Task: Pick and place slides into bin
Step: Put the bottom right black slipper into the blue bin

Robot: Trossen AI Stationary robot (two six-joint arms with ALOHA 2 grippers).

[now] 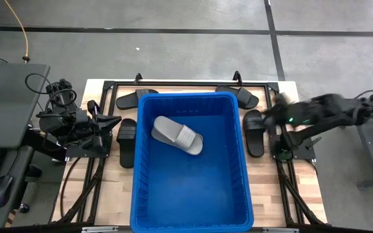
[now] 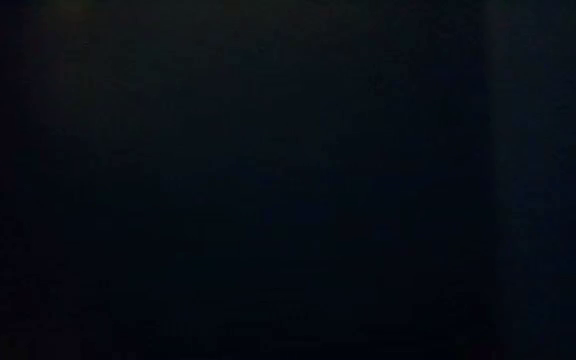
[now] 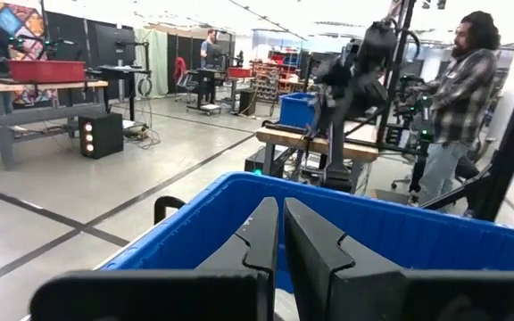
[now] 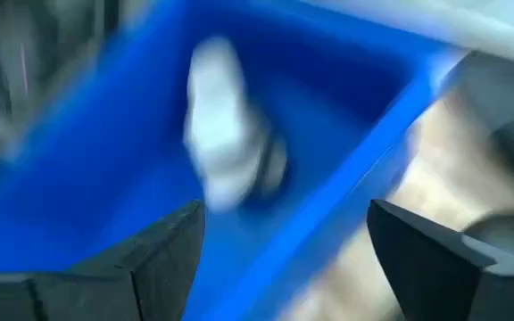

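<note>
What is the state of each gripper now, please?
Left gripper: closed, holding nothing.
Right gripper: open, holding nothing, beside the bin.

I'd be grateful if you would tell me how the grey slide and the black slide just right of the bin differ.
The grey slide is light and lies inside the bin, angled across its floor; the black slide is dark and lies on the table outside the bin, running roughly parallel to its right wall. Both are single-strap slides, and neither is gripped.

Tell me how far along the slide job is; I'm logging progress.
Done: one grey slide lies in the bin. In hand: nothing; the open right pincer is by the bin's right rim, the left pincer shut. Left: four black slides outside.
</note>
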